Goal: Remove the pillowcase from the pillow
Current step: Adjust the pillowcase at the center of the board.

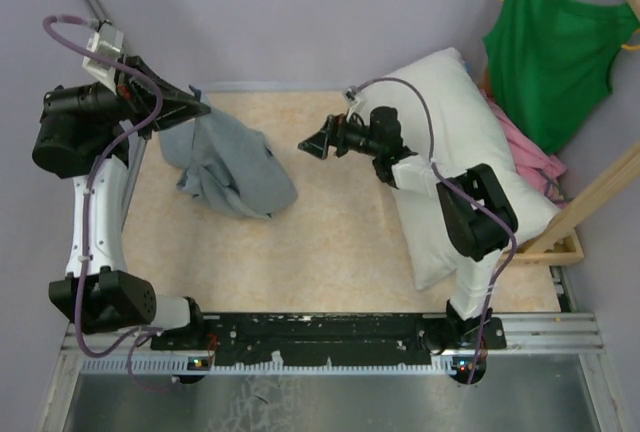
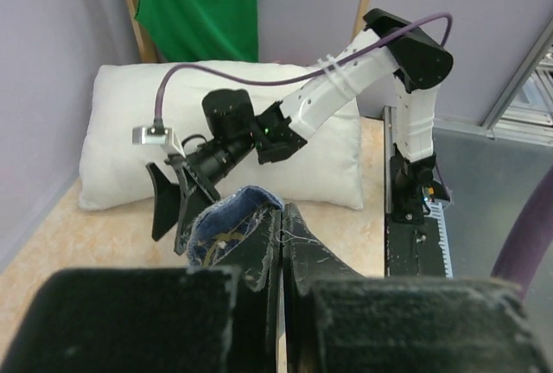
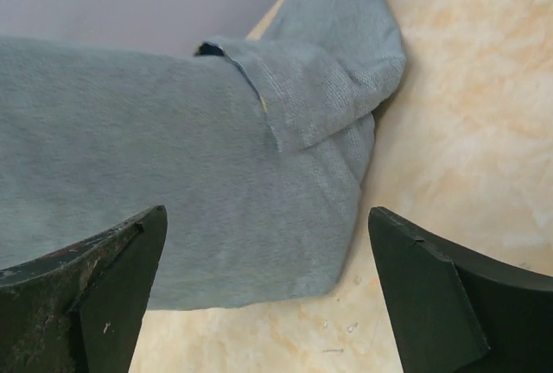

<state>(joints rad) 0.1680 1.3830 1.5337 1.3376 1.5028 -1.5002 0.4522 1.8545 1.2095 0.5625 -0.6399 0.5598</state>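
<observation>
My left gripper is pinched tight on the pillowcase edge, cloth drooping onto the counter well apart from the pillow, my right gripper wide open and empty; that thin pinch could slip.

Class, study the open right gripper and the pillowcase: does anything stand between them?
Nothing visible does. Only table surface lies between the right gripper and the pillowcase, which hangs from the shut left gripper. The pillow lies off to the right.

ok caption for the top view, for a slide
Left gripper holds the grey-blue pillowcase up by one edge, open right gripper facing it, bare white pillow lying at the right.
</observation>
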